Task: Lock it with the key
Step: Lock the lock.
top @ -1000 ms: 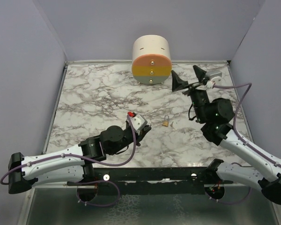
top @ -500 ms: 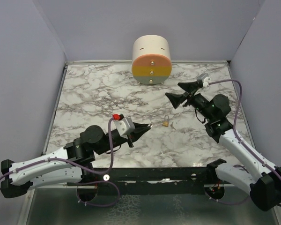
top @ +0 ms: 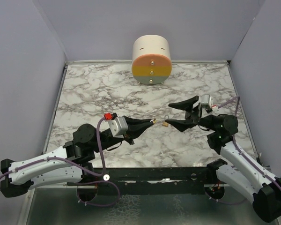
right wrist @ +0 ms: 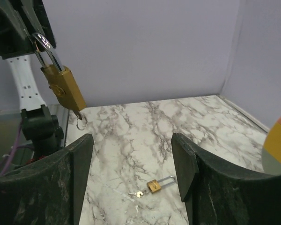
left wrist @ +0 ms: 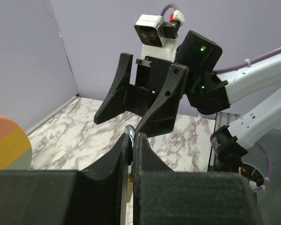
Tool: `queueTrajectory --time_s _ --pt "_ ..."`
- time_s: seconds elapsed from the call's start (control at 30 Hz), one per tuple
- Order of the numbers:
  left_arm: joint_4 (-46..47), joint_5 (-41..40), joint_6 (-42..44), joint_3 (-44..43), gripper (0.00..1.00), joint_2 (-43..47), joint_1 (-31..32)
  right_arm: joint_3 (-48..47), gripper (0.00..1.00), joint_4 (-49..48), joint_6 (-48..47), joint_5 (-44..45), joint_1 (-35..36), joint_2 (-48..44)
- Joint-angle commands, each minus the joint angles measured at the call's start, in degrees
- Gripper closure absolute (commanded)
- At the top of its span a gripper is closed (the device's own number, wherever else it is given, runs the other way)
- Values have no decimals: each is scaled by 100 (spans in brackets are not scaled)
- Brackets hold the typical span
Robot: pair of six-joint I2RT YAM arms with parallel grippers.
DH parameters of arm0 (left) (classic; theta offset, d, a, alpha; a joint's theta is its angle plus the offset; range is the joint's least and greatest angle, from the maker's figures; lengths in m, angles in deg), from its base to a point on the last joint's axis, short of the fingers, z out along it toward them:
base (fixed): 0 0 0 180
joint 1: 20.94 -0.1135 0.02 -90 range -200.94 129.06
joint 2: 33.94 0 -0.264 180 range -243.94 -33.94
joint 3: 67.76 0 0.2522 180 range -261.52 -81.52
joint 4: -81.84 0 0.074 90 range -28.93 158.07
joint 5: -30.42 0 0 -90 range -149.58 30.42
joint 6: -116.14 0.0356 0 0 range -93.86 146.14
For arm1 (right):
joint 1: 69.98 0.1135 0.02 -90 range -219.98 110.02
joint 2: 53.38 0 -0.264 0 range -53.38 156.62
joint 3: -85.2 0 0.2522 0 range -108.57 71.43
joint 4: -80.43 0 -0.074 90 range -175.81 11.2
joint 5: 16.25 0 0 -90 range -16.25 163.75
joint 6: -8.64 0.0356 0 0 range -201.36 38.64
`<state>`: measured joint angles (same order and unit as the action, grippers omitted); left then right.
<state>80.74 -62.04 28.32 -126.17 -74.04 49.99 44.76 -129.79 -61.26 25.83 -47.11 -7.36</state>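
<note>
My left gripper [top: 149,123] is shut on the shackle of a brass padlock [right wrist: 62,86] and holds it in the air above the table's middle. A key and ring [right wrist: 79,120] hang from the padlock's underside. The shackle shows between my left fingers in the left wrist view [left wrist: 130,133]. My right gripper [top: 169,114] is open and empty, facing the left gripper from the right, a short way apart. It also shows in the left wrist view [left wrist: 117,123]. A second brass padlock [right wrist: 154,185] with a key [right wrist: 139,193] lies on the marble between my right fingers' line of sight [top: 165,124].
A cream cylinder with an orange and yellow face [top: 151,58] stands at the back centre. Purple walls close the marble table [top: 98,93] on the left, back and right. The arm bases and a black rail [top: 150,174] run along the near edge.
My left gripper has lifted and swung to point right with the padlock. My right arm has come down from the back right to the centre, open, facing the left gripper.
</note>
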Motion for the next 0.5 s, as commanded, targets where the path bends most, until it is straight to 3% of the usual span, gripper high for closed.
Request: queueTrajectory --time_s 0.0,0.33,0.47 --pt "775 536 21 -315 100 -76 -13 -22 31 -1721 860 -911 -11 487" --pt "1057 367 -37 -275 100 -345 -147 -365 31 -4085 2307 -1665 -19 1779" --pt "1366 282 -123 -169 100 -501 -293 -456 31 -4255 2514 -1861 -13 1917"
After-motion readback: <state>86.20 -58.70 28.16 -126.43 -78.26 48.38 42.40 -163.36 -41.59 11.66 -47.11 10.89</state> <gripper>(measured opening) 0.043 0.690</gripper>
